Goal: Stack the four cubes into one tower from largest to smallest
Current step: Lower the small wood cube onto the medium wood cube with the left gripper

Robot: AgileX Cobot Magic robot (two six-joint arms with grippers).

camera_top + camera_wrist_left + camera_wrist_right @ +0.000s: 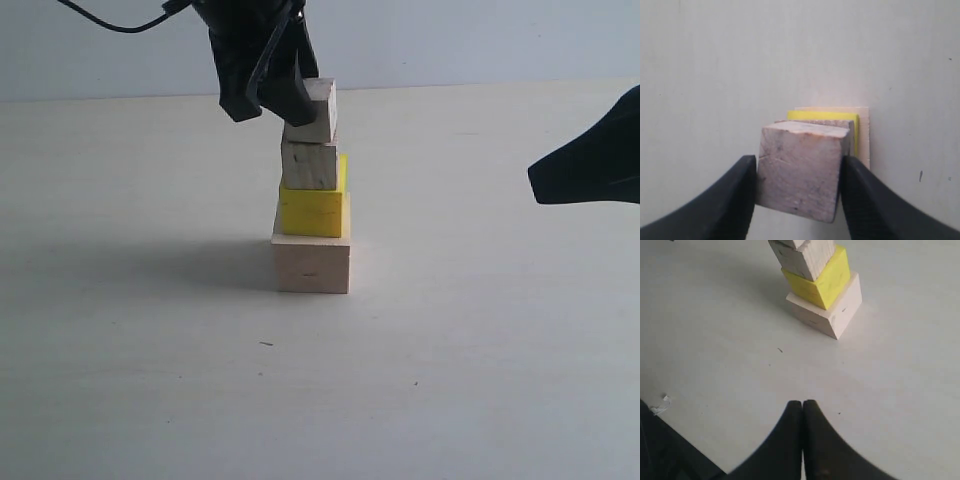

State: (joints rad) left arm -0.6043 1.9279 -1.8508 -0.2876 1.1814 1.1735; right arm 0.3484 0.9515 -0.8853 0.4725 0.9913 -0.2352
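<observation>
The exterior camera sits well above the table, looking slantwise down on it. It faces the tower side-on from fairly near, with a pale wall behind. The left wrist camera looks steeply down on the tower from just above and very close, along the left gripper, whose fingers frame the top cube. The right wrist camera looks slantwise down across the table at the tower from farther off, past the right gripper. All three views share the tower and the table around it.
</observation>
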